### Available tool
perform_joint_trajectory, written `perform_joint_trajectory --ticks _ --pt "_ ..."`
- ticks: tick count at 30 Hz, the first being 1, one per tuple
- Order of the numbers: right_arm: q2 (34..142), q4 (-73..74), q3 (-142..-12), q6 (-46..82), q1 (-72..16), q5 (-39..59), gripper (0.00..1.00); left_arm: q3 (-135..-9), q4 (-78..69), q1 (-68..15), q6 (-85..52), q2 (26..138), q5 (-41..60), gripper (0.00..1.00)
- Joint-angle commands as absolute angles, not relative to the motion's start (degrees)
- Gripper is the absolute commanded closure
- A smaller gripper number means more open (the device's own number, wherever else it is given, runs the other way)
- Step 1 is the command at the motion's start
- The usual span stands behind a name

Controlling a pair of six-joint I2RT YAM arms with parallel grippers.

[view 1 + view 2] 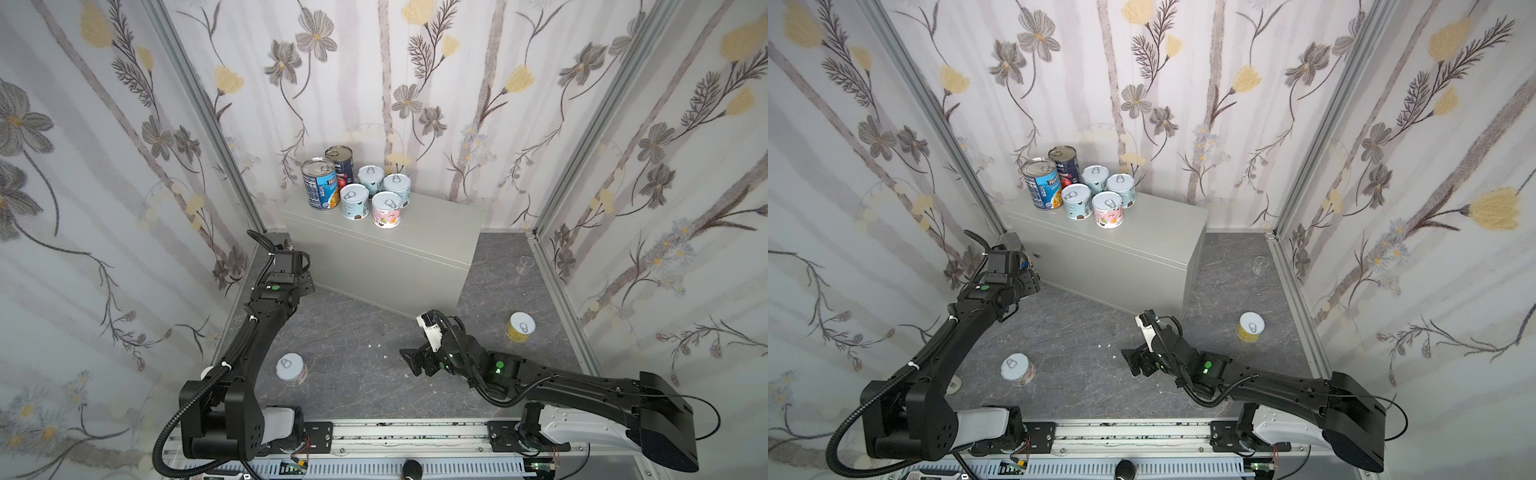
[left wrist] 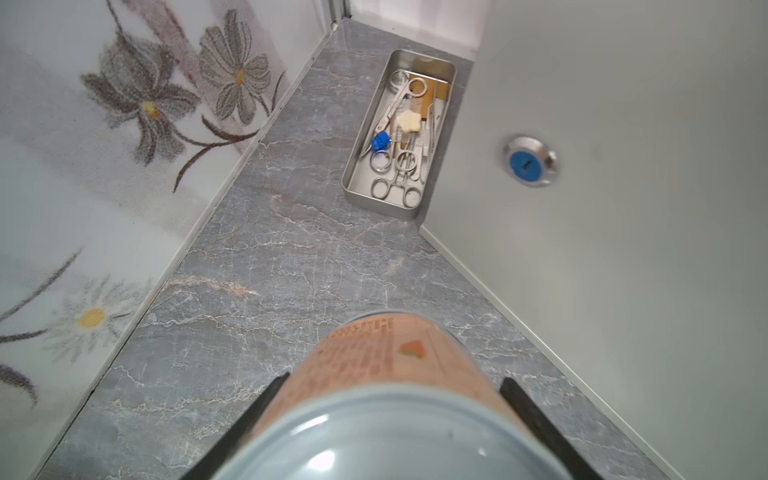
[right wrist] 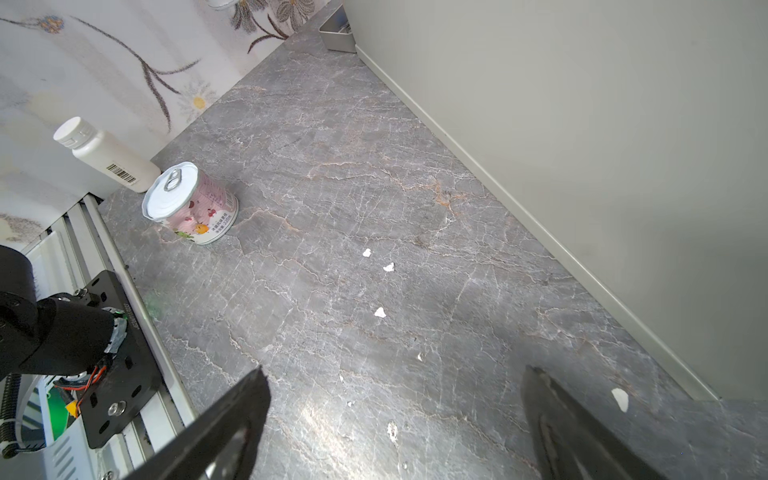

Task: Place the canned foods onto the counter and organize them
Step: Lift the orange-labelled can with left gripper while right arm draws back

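**Top views.** Light-grey rectangular metal counter (image 1: 436,216) against the back wall. Two tall steel cans (image 1: 319,183) and four short pastel cans (image 1: 354,202) grouped upright at its left end, the right half of the top bare. Left gripper (image 1: 305,282) low beside the counter's front left corner, below the level of the top, its load hidden here. Right gripper (image 1: 409,359) over the dark marbled floor (image 1: 353,332), between a pink-labelled short can (image 1: 291,368) and a yellow-labelled short can (image 1: 520,327), both upright on the floor.

**Left wrist view.** Left gripper clamped on an orange-labelled short can (image 2: 390,365), one finger on each flank, the can's axis running away along the fingers. Counter front just beside. Probable path: up, then over the front edge; left arm the nearer to the top.

**Right wrist view.** Jaws wide apart, nothing between. Pink-labelled short can ahead, well apart.
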State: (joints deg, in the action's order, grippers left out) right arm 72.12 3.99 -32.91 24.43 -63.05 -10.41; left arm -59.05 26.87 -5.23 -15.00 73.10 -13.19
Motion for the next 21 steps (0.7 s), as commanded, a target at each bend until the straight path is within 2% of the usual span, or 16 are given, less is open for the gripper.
perform_joint_trajectory --ticks 1,21 --pt "70.3 3.0 -32.6 25.1 -63.1 -12.0 0.05 -60.6 26.3 -6.7 -12.3 70.4 -10.9 0.46" --pt "56.0 -4.4 -32.6 25.2 -61.2 -13.7 0.03 -76.1 43.2 -28.4 -8.8 68.4 -20.2 0.46"
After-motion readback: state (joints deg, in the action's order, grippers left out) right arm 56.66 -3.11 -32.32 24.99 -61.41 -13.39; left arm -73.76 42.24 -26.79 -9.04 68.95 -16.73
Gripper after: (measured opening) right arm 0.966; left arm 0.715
